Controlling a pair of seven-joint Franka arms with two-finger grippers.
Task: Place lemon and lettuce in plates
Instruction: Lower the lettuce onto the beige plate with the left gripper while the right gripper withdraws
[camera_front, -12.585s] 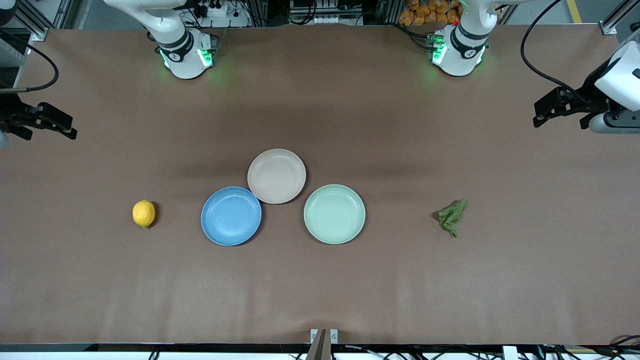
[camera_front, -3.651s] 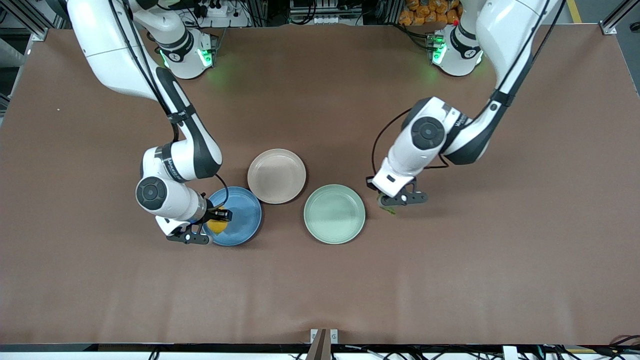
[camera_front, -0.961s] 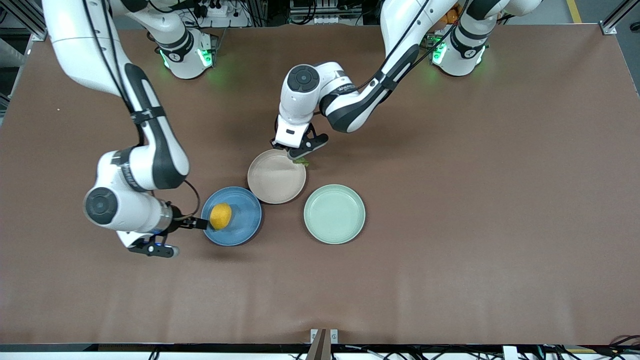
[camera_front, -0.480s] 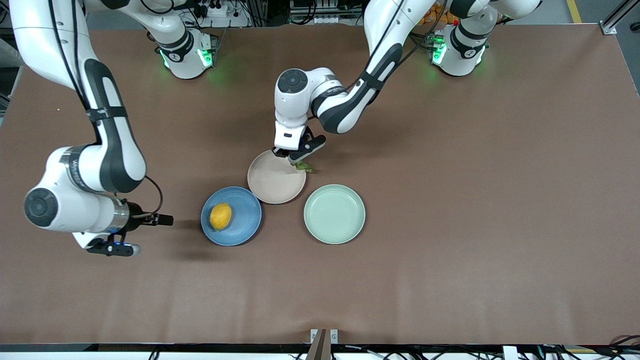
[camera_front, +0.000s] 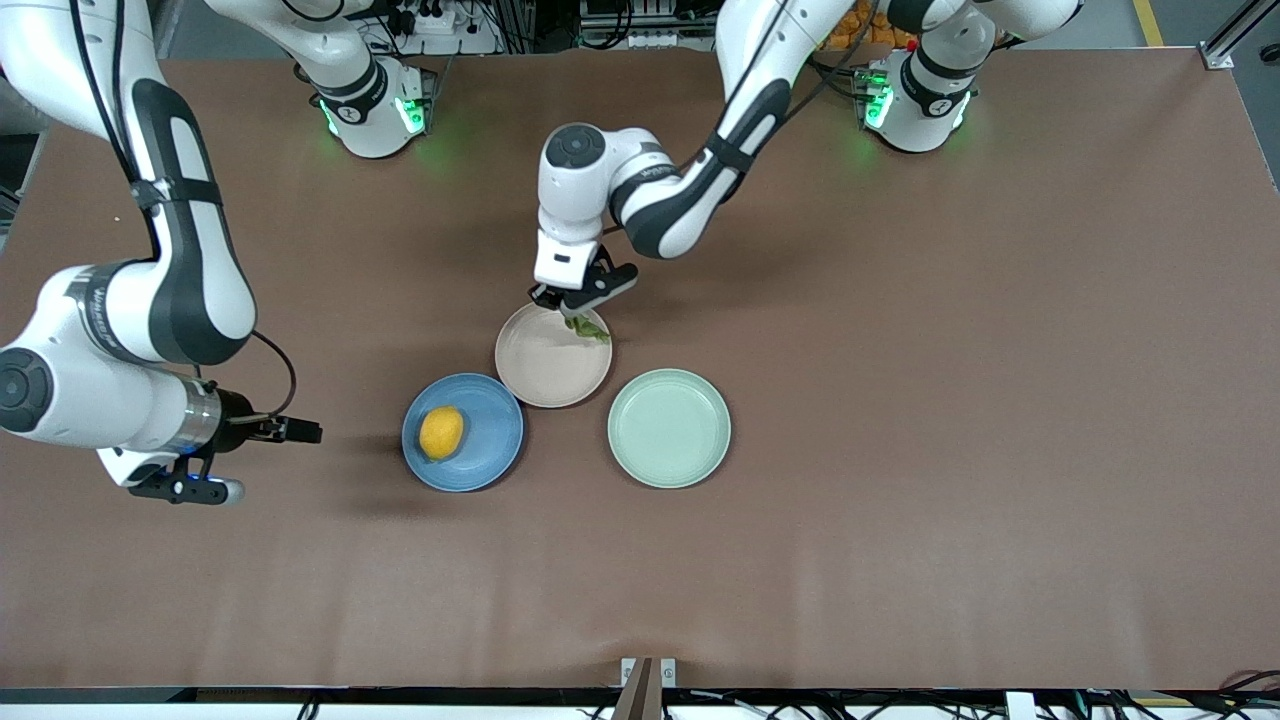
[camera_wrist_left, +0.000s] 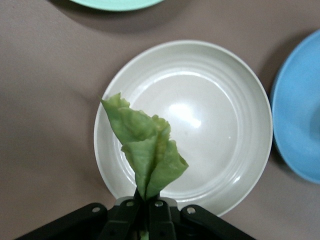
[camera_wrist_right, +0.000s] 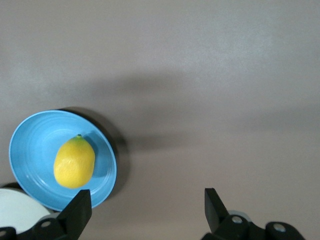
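The yellow lemon (camera_front: 441, 432) lies in the blue plate (camera_front: 492, 445), free of any gripper. The right gripper (camera_front: 305, 431) hangs open and empty over bare table beside that plate, toward the right arm's end. In the right wrist view the lemon (camera_wrist_right: 74, 162) rests in the blue plate (camera_wrist_right: 30, 145), off to one side of the spread right gripper (camera_wrist_right: 145, 205). The left gripper (camera_front: 578, 305) is shut on the green lettuce (camera_front: 588, 328). It holds the leaf over the rim of the beige-pink plate (camera_front: 545, 365). In the left wrist view the lettuce (camera_wrist_left: 145, 150) hangs from the left gripper (camera_wrist_left: 147, 212) above this plate (camera_wrist_left: 215, 130).
A pale mint-green plate (camera_front: 669, 428) stands beside the other two plates, toward the left arm's end. The three plates sit close together mid-table. Bare brown table surrounds them on all sides.
The right gripper has drawn back from the blue plate toward the right arm's end, with the lemon left lying in it. The left gripper has carried the lettuce in over the beige-pink plate's rim.
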